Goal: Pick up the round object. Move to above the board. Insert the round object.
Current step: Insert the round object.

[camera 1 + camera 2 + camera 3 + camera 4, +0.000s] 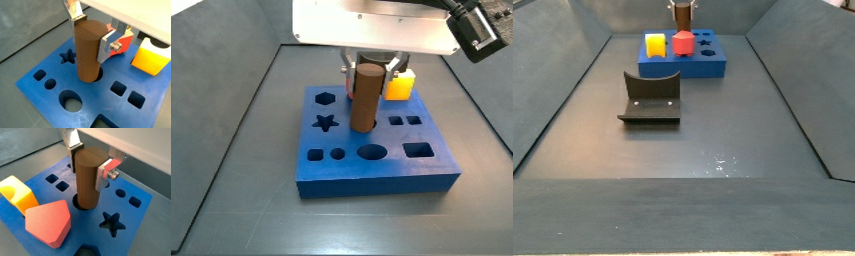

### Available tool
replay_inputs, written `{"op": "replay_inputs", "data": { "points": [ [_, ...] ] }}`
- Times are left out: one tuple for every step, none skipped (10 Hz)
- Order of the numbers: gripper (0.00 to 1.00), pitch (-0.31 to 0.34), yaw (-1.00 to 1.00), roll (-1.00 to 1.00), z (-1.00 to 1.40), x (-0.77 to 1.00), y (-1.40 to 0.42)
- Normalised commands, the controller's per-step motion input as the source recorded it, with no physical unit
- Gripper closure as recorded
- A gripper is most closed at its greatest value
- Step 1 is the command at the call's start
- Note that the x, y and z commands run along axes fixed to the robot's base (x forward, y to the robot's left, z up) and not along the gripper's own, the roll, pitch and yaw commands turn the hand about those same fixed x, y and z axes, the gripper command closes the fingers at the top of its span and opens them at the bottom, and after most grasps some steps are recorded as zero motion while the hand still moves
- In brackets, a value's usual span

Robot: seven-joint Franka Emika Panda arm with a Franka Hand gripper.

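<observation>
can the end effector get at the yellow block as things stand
Probably not yet: the end effector is shut on the brown peg, whose base is still above a hole of the blue board. Otherwise the yellow block stands unblocked beside it.

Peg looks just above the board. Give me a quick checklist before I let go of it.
1. Grip: the gripper has its fingers against the round object, near its top. Ok.
2. Hole: the peg's lower end is still above a circular cut-out of the board in both wrist views. Not ok yet.
3. Tilt: upright in a side view. Ok.
4. Full depth: all of the peg is above the board. Not ok yet.
5. Neighbours: the yellow block and the red block stand apart from the peg. Ok.
6. Fixture: on the floor, away from the board. Ok.
</observation>
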Motion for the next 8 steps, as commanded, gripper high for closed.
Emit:
{"op": "replay_inputs", "data": {
  "points": [
    [1.0, 0.0, 0.0, 0.0, -0.23, 0.14, 0.03],
    [1.0, 0.0, -0.01, 0.0, -0.22, 0.16, 0.05],
    [1.0, 0.0, -0.03, 0.03, -0.18, 0.12, 0.11],
    [1.0, 0.0, -0.03, 0.03, -0.19, 0.07, 0.09],
    [1.0, 0.0, -0.02, 0.05, -0.17, 0.06, 0.12],
    [1.0, -0.149, -0.01, 0.14, -0.29, -0.01, 0.01],
    [1.0, -0.434, 0.0, 0.12, -0.55, -0.19, 0.0],
    [1.0, -0.437, 0.0, 0.08, -0.57, -0.19, 0.0]
  ]
}}
